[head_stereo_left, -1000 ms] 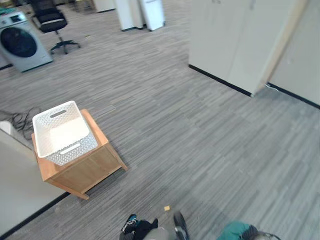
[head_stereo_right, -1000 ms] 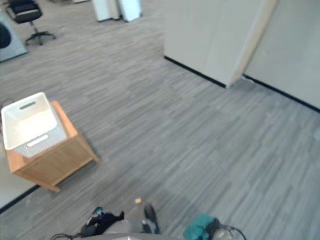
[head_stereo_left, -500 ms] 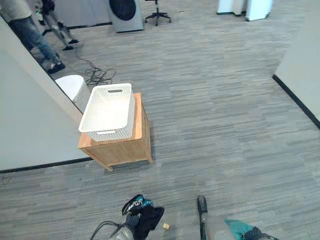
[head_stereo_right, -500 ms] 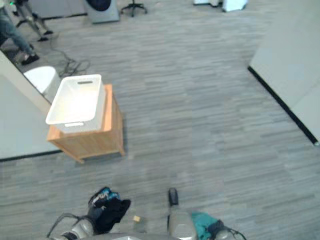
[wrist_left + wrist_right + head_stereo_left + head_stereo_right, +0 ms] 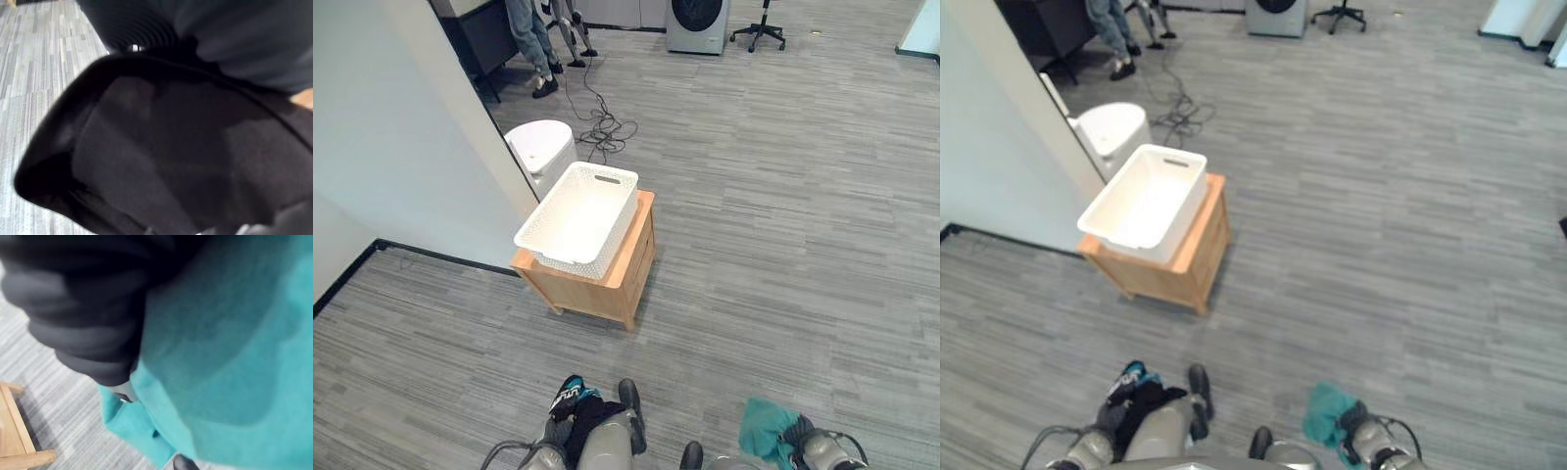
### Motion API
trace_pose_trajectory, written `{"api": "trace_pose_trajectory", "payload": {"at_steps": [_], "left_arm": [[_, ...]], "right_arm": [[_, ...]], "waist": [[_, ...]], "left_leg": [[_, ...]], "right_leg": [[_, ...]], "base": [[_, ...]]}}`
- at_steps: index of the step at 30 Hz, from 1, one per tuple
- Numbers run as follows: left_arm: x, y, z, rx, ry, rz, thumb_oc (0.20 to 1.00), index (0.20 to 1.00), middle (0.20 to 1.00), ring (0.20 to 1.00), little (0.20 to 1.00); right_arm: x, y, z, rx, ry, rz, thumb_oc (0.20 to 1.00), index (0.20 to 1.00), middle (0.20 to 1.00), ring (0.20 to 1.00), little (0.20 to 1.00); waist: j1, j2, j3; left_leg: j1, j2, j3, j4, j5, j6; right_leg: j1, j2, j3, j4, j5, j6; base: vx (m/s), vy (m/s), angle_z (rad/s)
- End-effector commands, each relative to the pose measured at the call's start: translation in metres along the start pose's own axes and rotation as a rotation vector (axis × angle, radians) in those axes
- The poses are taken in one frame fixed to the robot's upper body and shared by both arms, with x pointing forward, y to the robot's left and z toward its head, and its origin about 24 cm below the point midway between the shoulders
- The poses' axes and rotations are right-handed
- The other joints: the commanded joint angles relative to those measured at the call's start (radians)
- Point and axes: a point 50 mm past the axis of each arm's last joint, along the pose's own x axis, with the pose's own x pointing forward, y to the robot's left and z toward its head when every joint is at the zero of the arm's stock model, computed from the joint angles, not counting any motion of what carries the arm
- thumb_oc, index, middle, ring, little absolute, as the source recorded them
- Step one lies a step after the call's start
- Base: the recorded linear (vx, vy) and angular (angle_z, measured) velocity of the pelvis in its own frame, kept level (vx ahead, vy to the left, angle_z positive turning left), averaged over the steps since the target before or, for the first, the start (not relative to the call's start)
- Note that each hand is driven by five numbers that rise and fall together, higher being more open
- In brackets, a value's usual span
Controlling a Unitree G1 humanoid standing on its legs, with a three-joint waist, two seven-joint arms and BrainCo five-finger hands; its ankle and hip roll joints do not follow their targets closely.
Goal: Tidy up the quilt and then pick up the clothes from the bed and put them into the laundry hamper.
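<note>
Grey striped carpet was seen all around. A white plastic laundry hamper (image 5: 579, 217) was set on a small wooden cabinet (image 5: 610, 280). Black clothing (image 5: 582, 416) was held at the left hand (image 5: 553, 428), and teal clothing (image 5: 762, 430) at the right hand (image 5: 806, 446); the fingers were hidden. Compared with earlier, the hamper was seen nearer the middle, because the camera was turned. The drop was judged close.

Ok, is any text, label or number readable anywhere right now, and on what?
Nothing legible.
Black garment at the left hand: light print at its upper edge, too blurred to read.
White hamper, wooden cabinet, teal garment: no text visible.
</note>
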Motion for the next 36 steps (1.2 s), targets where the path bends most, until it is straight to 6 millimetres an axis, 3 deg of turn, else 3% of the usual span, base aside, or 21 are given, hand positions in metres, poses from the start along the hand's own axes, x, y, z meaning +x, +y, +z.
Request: {"api": "trace_pose_trajectory", "payload": {"at_steps": [1,3,6,9,10,12,15,18,20,21,22,23,25,26,27,28,30,32,33,34,36], "left_arm": [[-0.003,-0.009,-0.019,0.056,0.074,-0.031,0.200,0.200,0.200,0.200,0.200],[-0.003,-0.003,-0.028,0.064,0.106,-0.016,0.200,0.200,0.200,0.200,0.200],[-0.002,0.006,-0.029,0.052,0.110,0.011,0.200,0.200,0.200,0.200,0.200],[0.001,0.015,-0.022,0.052,0.079,0.042,0.200,0.200,0.200,0.200,0.200],[0.003,0.021,-0.013,0.041,0.044,0.065,0.200,0.200,0.200,0.200,0.200],[0.004,0.026,-0.003,0.043,0.006,0.084,0.200,0.200,0.200,0.200,0.200],[0.005,0.033,0.003,0.029,-0.012,0.117,0.200,0.200,0.200,0.200,0.200],[0.004,0.028,-0.003,-0.039,-0.007,0.119,0.200,0.200,0.200,0.200,0.200],[0.003,0.024,-0.005,-0.059,-0.002,0.117,0.200,0.200,0.200,0.200,0.200],[0.001,0.017,-0.007,-0.071,0.006,0.107,0.200,0.200,0.200,0.200,0.200],[0.000,0.017,-0.010,-0.061,0.011,0.108,0.200,0.200,0.200,0.200,0.200],[0.000,0.017,-0.014,-0.064,0.017,0.111,0.200,0.200,0.200,0.200,0.200],[-0.003,0.009,-0.024,-0.076,0.049,0.089,0.200,0.200,0.200,0.200,0.200],[-0.003,0.009,-0.024,-0.076,0.049,0.089,0.200,0.200,0.200,0.200,0.200],[-0.006,0.002,-0.041,-0.066,0.110,0.059,0.200,0.200,0.200,0.200,0.200],[-0.008,-0.002,-0.045,-0.060,0.123,0.042,0.200,0.200,0.200,0.200,0.200],[-0.012,-0.010,-0.058,-0.053,0.161,0.011,0.200,0.200,0.200,0.200,0.200],[-0.013,-0.010,-0.064,-0.017,0.185,-0.005,0.200,0.200,0.200,0.200,0.200],[-0.013,-0.010,-0.064,-0.017,0.184,-0.006,0.200,0.200,0.200,0.200,0.200],[-0.013,-0.006,-0.066,0.000,0.189,0.003,0.200,0.200,0.200,0.200,0.200],[-0.008,0.007,-0.056,-0.004,0.148,0.044,0.200,0.200,0.200,0.200,0.200]], "right_arm": [[-0.002,-0.008,-0.022,0.035,0.047,-0.024,0.200,0.200,0.200,0.200,0.200],[-0.001,-0.008,-0.012,0.088,0.014,-0.028,0.200,0.200,0.200,0.200,0.200],[-0.001,-0.009,-0.004,0.149,-0.009,-0.041,0.200,0.200,0.200,0.200,0.200],[-0.001,-0.011,-0.003,0.159,-0.013,-0.051,0.200,0.200,0.200,0.200,0.200],[-0.001,-0.011,-0.007,0.170,0.002,-0.059,0.200,0.200,0.200,0.200,0.200],[-0.001,-0.012,-0.011,0.187,0.023,-0.066,0.200,0.200,0.200,0.200,0.200],[-0.001,-0.017,-0.013,0.196,0.032,-0.080,0.200,0.200,0.200,0.200,0.200],[0.001,-0.037,0.000,0.188,-0.033,-0.139,0.200,0.200,0.200,0.200,0.200],[0.002,-0.053,0.011,0.194,-0.084,-0.187,0.200,0.200,0.200,0.200,0.200],[-0.001,-0.087,0.026,0.230,-0.159,-0.297,0.200,0.200,0.200,0.200,0.200],[-0.004,-0.104,0.033,0.244,-0.198,-0.352,0.200,0.200,0.200,0.200,0.200],[-0.008,-0.120,0.041,0.258,-0.239,-0.408,0.200,0.200,0.200,0.200,0.200],[-0.017,-0.151,0.054,0.278,-0.313,-0.501,0.200,0.200,0.200,0.200,0.200],[-0.017,-0.151,0.054,0.278,-0.312,-0.501,0.200,0.200,0.200,0.200,0.200],[-0.030,-0.181,0.057,0.309,-0.364,-0.599,0.200,0.200,0.200,0.200,0.200],[-0.037,-0.192,0.062,0.313,-0.413,-0.632,0.200,0.200,0.200,0.200,0.200],[-0.059,-0.209,0.086,0.265,-0.571,-0.702,0.200,0.200,0.200,0.200,0.200],[-0.083,-0.223,0.105,0.220,-0.696,-0.772,0.200,0.200,0.200,0.200,0.200],[-0.083,-0.223,0.105,0.219,-0.695,-0.773,0.200,0.200,0.200,0.200,0.200],[-0.101,-0.232,0.123,0.189,-0.791,-0.826,0.200,0.200,0.200,0.200,0.200],[-0.139,-0.248,0.151,0.117,-0.970,-0.939,0.200,0.200,0.200,0.200,0.200]], "waist": [[0.014,0.011,-0.041],[-0.020,0.025,-0.022],[-0.051,0.052,-0.001],[-0.062,0.052,0.009],[-0.072,0.042,0.006],[-0.087,0.034,0.001],[-0.104,0.026,-0.008],[-0.096,0.022,-0.010],[-0.093,0.023,-0.003],[-0.086,0.016,0.025],[-0.090,0.008,0.025],[-0.081,0.009,0.034],[-0.064,0.010,0.026],[-0.064,0.010,0.026],[-0.060,0.033,0.007],[-0.067,0.045,-0.002],[-0.065,0.048,-0.022],[-0.091,0.047,-0.018],[-0.091,0.045,-0.018],[-0.106,0.048,0.000],[-0.107,0.045,0.009]], "left_leg": [[0.116,-0.072,-0.107,-0.068,-0.044,0.070],[0.185,-0.059,-0.112,-0.118,-0.046,0.095],[0.238,-0.023,-0.168,-0.151,-0.048,0.079],[0.258,-0.011,-0.211,-0.151,-0.058,0.055],[0.273,-0.008,-0.250,-0.151,-0.074,0.023],[0.280,0.001,-0.302,-0.151,-0.093,0.000],[0.330,0.044,-0.369,-0.151,-0.120,-0.031],[0.324,0.067,-0.410,-0.045,-0.149,-0.043],[0.281,0.084,-0.400,0.059,-0.128,-0.056],[0.163,0.149,-0.303,0.274,-0.046,-0.054],[0.136,0.183,-0.202,0.309,-0.036,-0.043],[0.114,0.180,-0.150,0.335,-0.073,-0.036],[0.045,0.052,-0.134,0.258,-0.130,-0.004],[0.045,0.052,-0.134,0.258,-0.130,-0.004],[0.053,0.012,-0.045,0.094,-0.085,-0.011],[0.107,0.009,-0.003,0.022,-0.101,-0.008],[0.162,-0.027,-0.026,-0.057,-0.104,0.034],[0.234,-0.047,-0.044,-0.114,-0.122,0.063],[0.235,-0.052,-0.043,-0.120,-0.120,0.066],[0.249,-0.036,-0.039,-0.127,-0.096,0.069],[0.276,-0.018,-0.086,-0.136,-0.098,0.057]], "right_leg": [[-0.081,-0.156,0.087,0.427,0.063,0.187],[-0.228,-0.172,0.140,0.662,0.159,0.191],[-0.354,-0.184,0.158,0.716,0.133,0.164],[-0.386,-0.183,0.172,0.576,0.082,0.140],[-0.374,-0.184,0.217,0.305,0.065,0.138],[-0.367,-0.185,0.308,0.095,0.104,0.150],[-0.419,-0.176,0.454,0.094,0.164,0.182],[-0.366,-0.177,0.399,0.097,0.131,0.154],[-0.332,-0.176,0.369,0.087,0.121,0.138],[-0.256,-0.179,0.285,0.059,0.098,0.107],[-0.235,-0.177,0.242,0.045,0.080,0.094],[-0.210,-0.168,0.229,0.035,0.066,0.088],[-0.201,-0.155,0.223,0.042,0.052,0.082],[-0.201,-0.155,0.223,0.042,0.052,0.082],[-0.176,-0.109,0.192,0.065,0.009,0.086],[-0.163,-0.102,0.180,0.090,-0.028,0.099],[-0.174,-0.098,0.148,0.214,-0.037,0.117],[-0.259,-0.138,0.122,0.447,0.040,0.201],[-0.268,-0.143,0.125,0.460,0.035,0.205],[-0.338,-0.148,0.150,0.555,0.112,0.216],[-0.408,-0.176,0.205,0.543,0.082,0.201]], "base": [[0.56,0.154,1.11],[0.25,0.079,0.86],[0.41,-0.073,0.57],[0.35,-0.220,1.15],[0.40,-0.345,0.70],[0.48,-0.437,0.82],[0.40,-0.403,0.93],[0.38,-0.444,0.94],[0.17,-0.362,0.52],[0.14,-0.412,0.65],[0.19,-0.468,0.96],[0.17,-0.229,0.99],[0.19,-0.108,0.72],[0.32,-0.094,0.37],[0.39,-0.048,0.32],[0.52,-0.005,0.44],[0.36,0.058,0.69],[0.22,0.035,0.34],[0.05,-0.015,0.53],[0.06,-0.096,0.98],[0.16,-0.201,0.78]]}}
